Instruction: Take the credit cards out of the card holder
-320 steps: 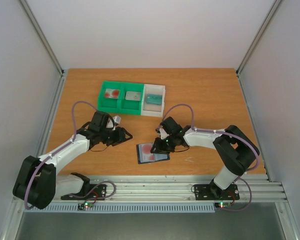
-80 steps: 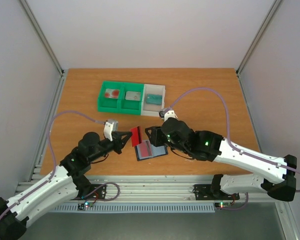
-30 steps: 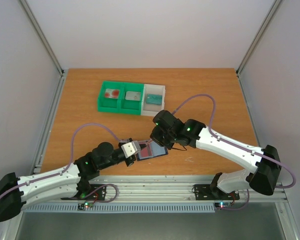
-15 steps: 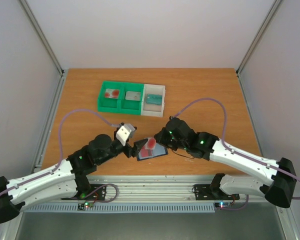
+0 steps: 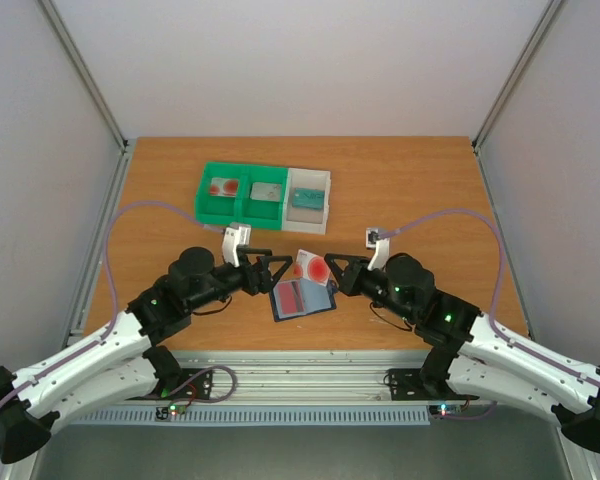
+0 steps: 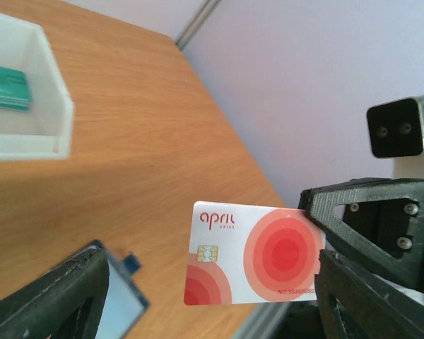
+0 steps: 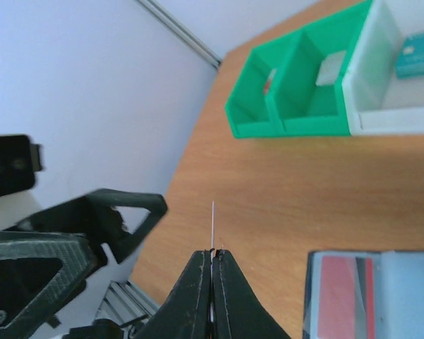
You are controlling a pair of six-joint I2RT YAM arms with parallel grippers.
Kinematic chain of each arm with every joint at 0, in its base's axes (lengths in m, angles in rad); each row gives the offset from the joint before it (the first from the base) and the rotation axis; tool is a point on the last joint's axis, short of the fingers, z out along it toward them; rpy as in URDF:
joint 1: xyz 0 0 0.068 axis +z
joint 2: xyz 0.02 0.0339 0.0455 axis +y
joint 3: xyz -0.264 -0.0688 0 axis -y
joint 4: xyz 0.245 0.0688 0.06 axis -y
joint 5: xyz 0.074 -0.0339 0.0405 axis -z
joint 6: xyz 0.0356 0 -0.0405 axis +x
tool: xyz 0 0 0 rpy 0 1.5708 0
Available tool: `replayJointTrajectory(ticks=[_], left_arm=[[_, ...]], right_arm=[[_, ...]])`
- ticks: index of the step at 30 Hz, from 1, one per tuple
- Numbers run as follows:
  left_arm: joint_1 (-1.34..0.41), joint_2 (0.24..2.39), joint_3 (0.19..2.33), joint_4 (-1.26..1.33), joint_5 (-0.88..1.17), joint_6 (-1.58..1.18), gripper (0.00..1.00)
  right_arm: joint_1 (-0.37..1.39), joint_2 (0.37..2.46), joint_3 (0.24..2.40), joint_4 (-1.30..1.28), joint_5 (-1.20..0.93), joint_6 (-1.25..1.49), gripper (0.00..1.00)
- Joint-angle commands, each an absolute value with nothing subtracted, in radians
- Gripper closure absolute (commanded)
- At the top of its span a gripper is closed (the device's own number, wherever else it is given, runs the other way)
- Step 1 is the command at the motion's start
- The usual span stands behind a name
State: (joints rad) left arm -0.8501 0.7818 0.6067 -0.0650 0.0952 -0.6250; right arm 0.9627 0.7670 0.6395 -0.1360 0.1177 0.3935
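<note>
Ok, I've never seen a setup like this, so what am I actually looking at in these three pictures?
Two robot arms are bolted at the near edge of a wooden table. One picture looks down from above and behind them; the other two come from small cameras on each wrist. The right gripper pinches a credit card, white with red circles. The left gripper stands open beside it, holding nothing. On the table lie the card holder and a green-and-white tray with small items in its compartments.
</note>
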Motion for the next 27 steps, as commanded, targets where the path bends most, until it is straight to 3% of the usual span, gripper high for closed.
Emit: replayJointTrajectory(ticks=[1,17,25,27], left_arm=[[-0.83,0.796,0.571,0.141,0.25,-0.83,0.2],[-0.817,0.931,0.38,0.77,0.319,-1.216,0.36],[-0.816,0.947,0.344,0.917,0.313,-1.258,0.38],[-0.818,0.946,0.341,0.937,0.313,-1.258,0.43]], right_arm=[[0.96,0.699,0.609,-0.004,0.155,0.338,0.99],[0.96,0.606,0.566,0.123,0.112,0.411,0.99],[0.96,0.618,0.566,0.123,0.093,0.442,0.99],[0.96,0.62,0.566,0.118,0.094,0.449,0.99]])
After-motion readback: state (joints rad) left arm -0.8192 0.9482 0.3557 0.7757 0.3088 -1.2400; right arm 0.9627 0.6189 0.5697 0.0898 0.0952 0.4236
